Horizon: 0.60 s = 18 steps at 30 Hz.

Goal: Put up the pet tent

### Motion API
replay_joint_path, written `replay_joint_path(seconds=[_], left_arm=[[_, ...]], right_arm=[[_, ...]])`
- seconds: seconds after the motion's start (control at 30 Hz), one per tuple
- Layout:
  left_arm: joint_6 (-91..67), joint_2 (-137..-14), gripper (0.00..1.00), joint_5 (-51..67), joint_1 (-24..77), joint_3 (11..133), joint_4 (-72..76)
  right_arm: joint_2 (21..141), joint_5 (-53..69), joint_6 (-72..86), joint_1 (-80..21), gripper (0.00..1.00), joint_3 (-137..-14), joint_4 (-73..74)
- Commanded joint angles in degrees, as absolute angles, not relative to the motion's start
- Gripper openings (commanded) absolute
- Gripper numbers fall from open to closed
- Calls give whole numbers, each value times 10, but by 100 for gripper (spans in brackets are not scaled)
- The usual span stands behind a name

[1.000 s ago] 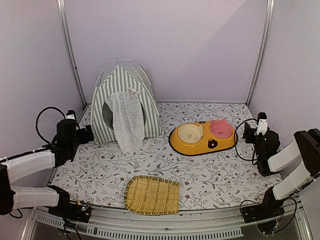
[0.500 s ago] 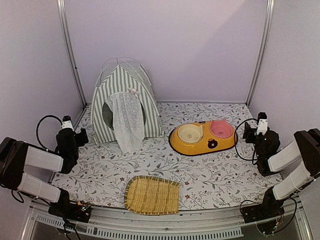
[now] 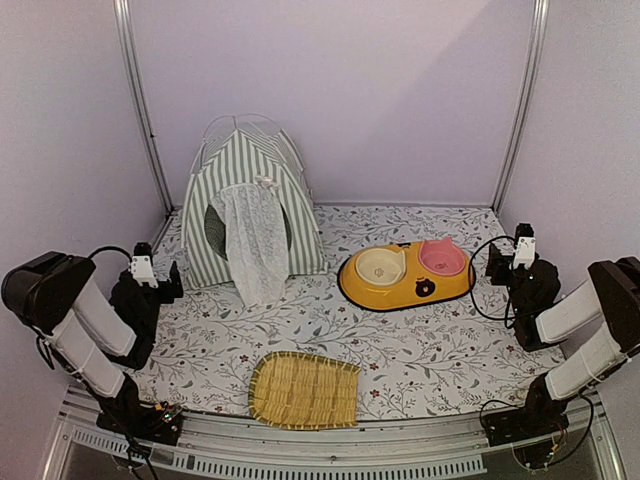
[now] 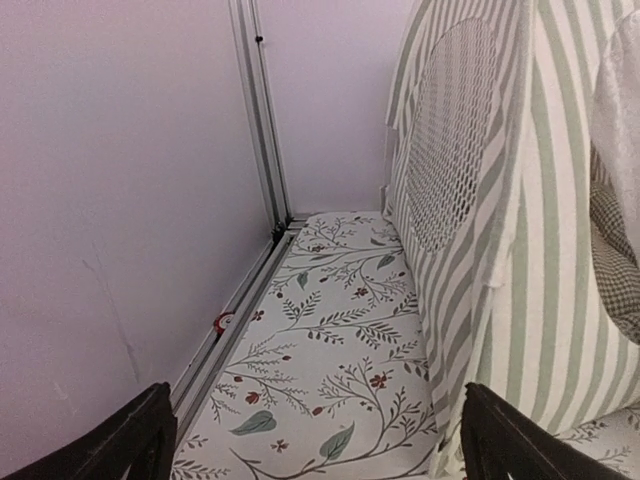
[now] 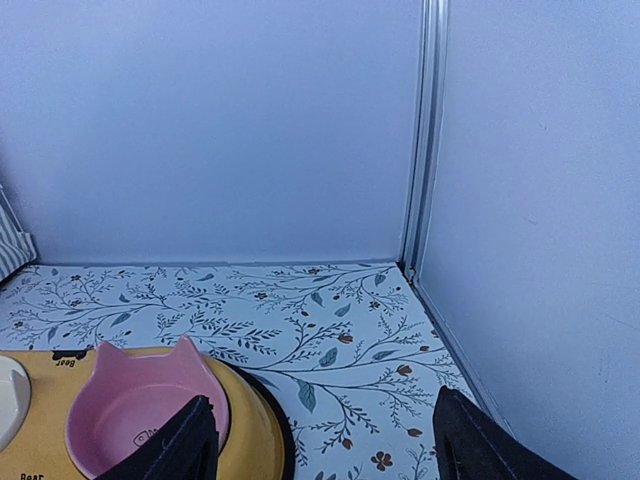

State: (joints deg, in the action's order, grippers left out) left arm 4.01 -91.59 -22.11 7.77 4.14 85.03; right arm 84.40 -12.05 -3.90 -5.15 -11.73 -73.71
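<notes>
**Jaws.** Left jaws: apart, holding nothing; in the left wrist view both tips frame bare table (image 4: 320, 370) just beside the tent (image 4: 520, 250), without touching it. Right jaws: apart, holding nothing, hanging over bare table just right of the feeder (image 5: 255, 420), by the pink bowl (image 5: 140, 405).

**Change.** Over the last second the left arm (image 3: 95, 320) has drawn back from the tent's front-left corner and folded toward its base. Its jaws now sit near the tent but clear of it. The right arm (image 3: 570, 315) has not moved. The tent, feeder and tray (image 3: 305, 390) lie as they did.

**Task's thing.** The tent stands upright at the rear left of the table, against the back wall. Its poles arch over the peak, the lace curtain (image 3: 250, 245) hangs over the door, and the side mesh window (image 4: 450, 150) is drawn flat. A checked cushion (image 4: 615, 270) shows inside the door.

**Finding.** Judged from this, the tent holds its shape unaided and the left arm's retreat reads as a release after the final adjustment. The task appears complete or very nearly so. No sag or lean is visible.

**Markings.** Small black print on the feeder's yellow top, beside the pink bowl, appears to read "Bear". A bear-face emblem (image 3: 425, 288) is on its front wall. No other writing is legible.
</notes>
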Motion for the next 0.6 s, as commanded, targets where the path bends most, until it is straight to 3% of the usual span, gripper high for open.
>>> replay_joint_path(seconds=[0.0,0.57], left_arm=[[59,-908,99,-191,76,63,930],[63,-911,99,-187,77,69,923]], right_arm=[[848,-111,-37,-44,99,-131,-733],[848,-108,-36,-43,99,-134,-728]])
